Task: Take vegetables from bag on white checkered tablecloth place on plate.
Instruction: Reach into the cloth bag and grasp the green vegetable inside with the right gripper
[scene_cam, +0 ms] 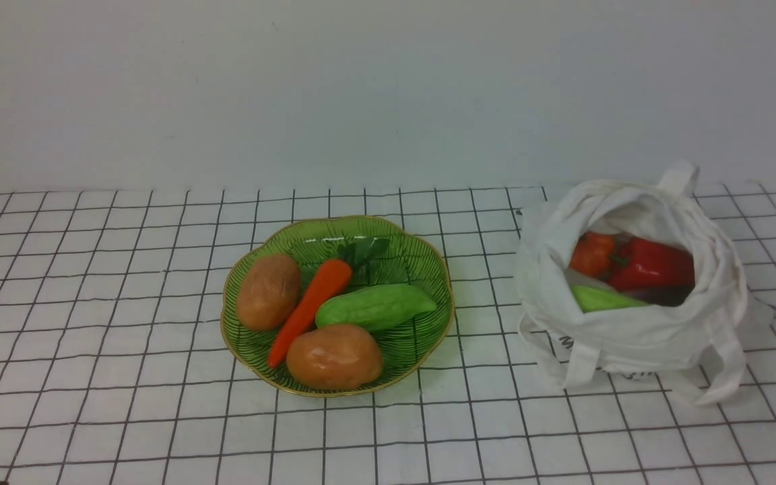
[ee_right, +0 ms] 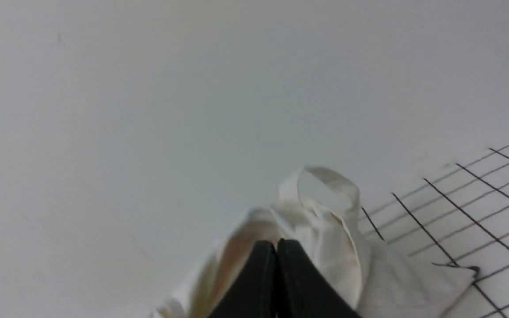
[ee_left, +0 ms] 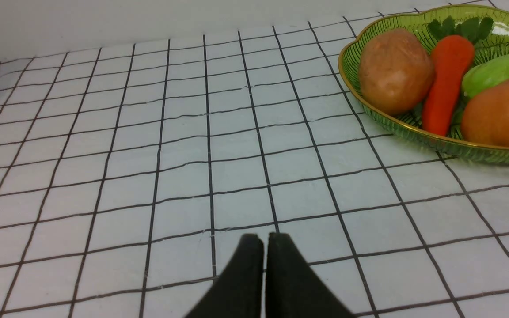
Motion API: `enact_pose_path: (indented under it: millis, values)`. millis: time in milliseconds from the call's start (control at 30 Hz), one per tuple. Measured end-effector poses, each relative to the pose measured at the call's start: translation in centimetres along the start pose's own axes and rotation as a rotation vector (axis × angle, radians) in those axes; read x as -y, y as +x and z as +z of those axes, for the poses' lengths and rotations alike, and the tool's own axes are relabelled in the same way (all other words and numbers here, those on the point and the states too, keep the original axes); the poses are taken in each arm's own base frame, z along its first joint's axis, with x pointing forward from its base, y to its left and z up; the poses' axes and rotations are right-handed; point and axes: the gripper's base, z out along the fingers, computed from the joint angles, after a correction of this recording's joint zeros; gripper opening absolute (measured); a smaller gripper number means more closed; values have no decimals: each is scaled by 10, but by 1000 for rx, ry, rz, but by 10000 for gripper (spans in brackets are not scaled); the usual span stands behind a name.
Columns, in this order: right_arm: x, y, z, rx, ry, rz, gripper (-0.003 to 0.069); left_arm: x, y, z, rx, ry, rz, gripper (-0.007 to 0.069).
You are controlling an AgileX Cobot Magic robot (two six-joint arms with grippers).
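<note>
The green leaf-shaped plate (scene_cam: 422,259) sits mid-table on the white checkered tablecloth (scene_cam: 91,269). It holds two brown potatoes (scene_cam: 268,291), an orange carrot (scene_cam: 310,306) and a green bumpy gourd (scene_cam: 374,306). To its right the white bag (scene_cam: 637,330) stands open with a red bell pepper (scene_cam: 654,266), a small orange vegetable (scene_cam: 590,252) and a green gourd (scene_cam: 600,298) inside. Neither arm shows in the front view. My left gripper (ee_left: 266,236) is shut and empty over bare cloth, left of the plate (ee_left: 369,117). My right gripper (ee_right: 276,243) is shut and empty, close to the bag (ee_right: 325,238).
A plain pale wall (scene_cam: 388,87) rises behind the table. The bag's strap handles (scene_cam: 731,357) hang onto the cloth at its front right. Bare tablecloth lies left of the plate and along the front edge.
</note>
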Motion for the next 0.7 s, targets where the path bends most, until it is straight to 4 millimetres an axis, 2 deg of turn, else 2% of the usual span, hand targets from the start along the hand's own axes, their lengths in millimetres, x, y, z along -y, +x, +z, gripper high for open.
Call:
enact_pose_path:
  millis: [133, 467, 500, 567, 633, 700]
  values:
    - [1, -4, 0, 48, 6, 105, -14, 0, 0, 0, 0, 0, 0, -8]
    - [-1, -13, -1, 103, -5, 122, -14, 0, 0, 0, 0, 0, 0, -8]
    - [-6, -17, -1, 86, -24, 120, -14, 0, 0, 0, 0, 0, 0, -8]
    - [-31, -40, -2, 10, -102, 90, -14, 0, 0, 0, 0, 0, 0, -8]
    - [-45, -55, 1, -45, -127, 49, -14, 0, 0, 0, 0, 0, 0, -8]
    - [-61, -68, 9, -182, -135, -41, -14, 0, 0, 0, 0, 0, 0, -8]
